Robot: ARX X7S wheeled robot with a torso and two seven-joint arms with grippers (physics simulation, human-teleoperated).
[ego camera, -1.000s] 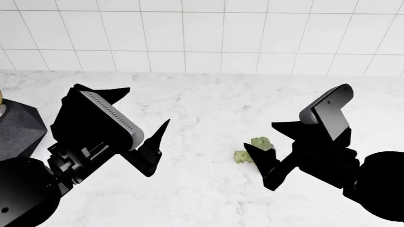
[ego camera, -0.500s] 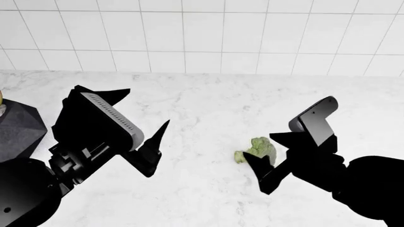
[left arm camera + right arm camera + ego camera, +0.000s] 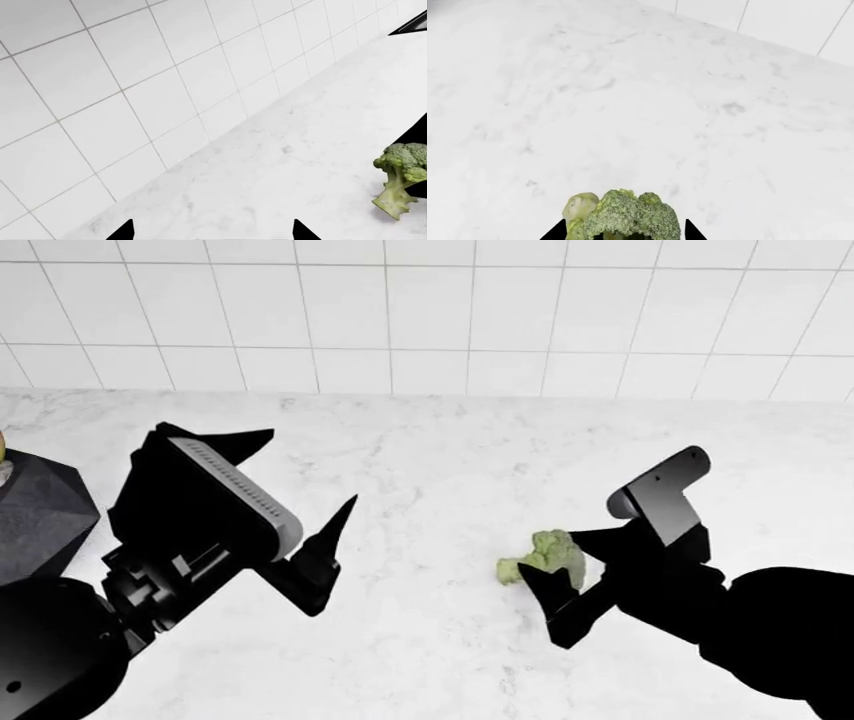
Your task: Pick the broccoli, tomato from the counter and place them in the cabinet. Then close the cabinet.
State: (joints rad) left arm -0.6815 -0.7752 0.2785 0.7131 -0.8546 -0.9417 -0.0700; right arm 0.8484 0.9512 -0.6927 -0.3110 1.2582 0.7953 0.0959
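Note:
The broccoli [image 3: 545, 555] lies on the white marble counter [image 3: 441, 460], a pale-green floret with its stem toward the left. My right gripper [image 3: 561, 565] has its jaws on either side of it and closed in against its head, which fills the gap in the right wrist view [image 3: 627, 217]. The broccoli still rests on the counter. My left gripper [image 3: 300, 510] is open and empty, held above the counter to the left. The broccoli also shows in the left wrist view [image 3: 400, 172]. The tomato and the cabinet are out of view.
A dark faceted object [image 3: 40, 515] stands at the counter's left edge, with something yellowish [image 3: 2, 445] just behind it. A white tiled wall [image 3: 427, 310] runs along the back of the counter.
My right gripper has come down and forward over the broccoli, and its jaws have drawn in around it. The broccoli has shifted slightly. The left arm has not moved.

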